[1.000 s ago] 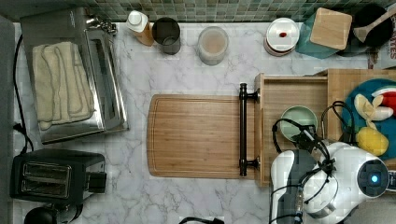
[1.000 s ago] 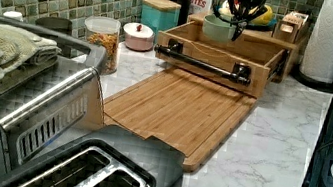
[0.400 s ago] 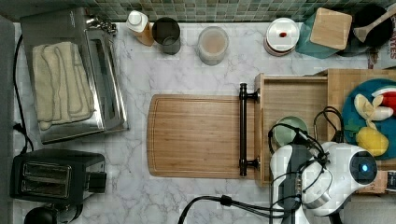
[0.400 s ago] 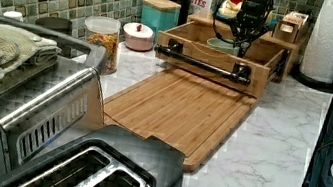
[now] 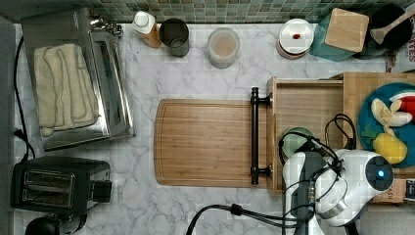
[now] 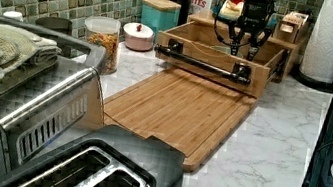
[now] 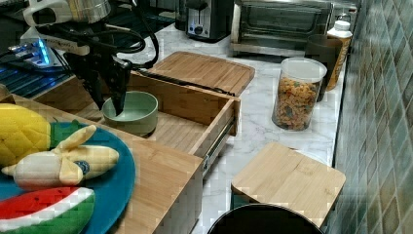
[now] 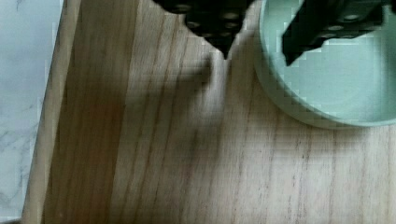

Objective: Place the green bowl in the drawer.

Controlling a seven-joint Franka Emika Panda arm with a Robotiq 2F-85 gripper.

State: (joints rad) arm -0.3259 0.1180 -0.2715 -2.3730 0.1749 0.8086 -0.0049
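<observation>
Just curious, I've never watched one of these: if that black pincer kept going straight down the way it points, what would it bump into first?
Probably the green bowl. The pincer points down with its fingers astride the bowl's rim, so one finger would likely meet the bowl's inside, the other the drawer floor; depth is unclear.

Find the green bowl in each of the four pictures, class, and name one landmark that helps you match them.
Top view: green bowl in the drawer, lower middle, partly under the arm.
Left view: a sliver of it behind the drawer's front wall, below the hand.
Right view: centre-left, on the drawer floor.
Wrist view: by one corner, one finger over its rim.
Shared landmark: the drawer's light wood.
</observation>
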